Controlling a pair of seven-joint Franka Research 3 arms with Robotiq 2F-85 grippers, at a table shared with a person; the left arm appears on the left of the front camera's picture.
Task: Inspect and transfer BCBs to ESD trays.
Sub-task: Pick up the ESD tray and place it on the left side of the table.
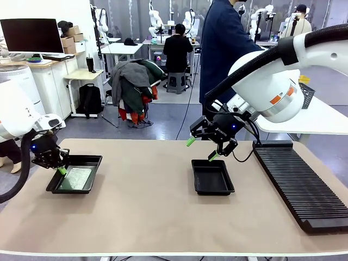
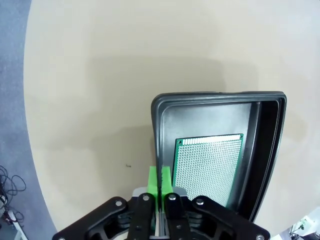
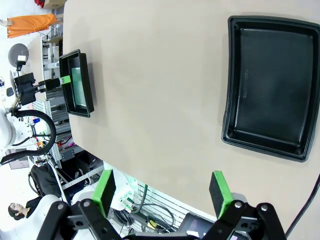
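To lift the board (image 2: 210, 167) cleanly, I judge the left gripper (image 2: 160, 181) should open first and take one edge without dragging the left tray (image 2: 215, 96). Its jaws are pressed together on the tray's rim. The board lies flat inside, at one o'clock. The right gripper (image 1: 201, 150) hangs wide open and unladen, with the empty tray (image 1: 212, 176) at about six o'clock.

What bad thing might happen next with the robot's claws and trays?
The left gripper is shut on the rim of the tray holding the board; a sideways move might shove the tray and shift the board. The right gripper hangs open near the empty tray's far rim; dropping lower might knock it.
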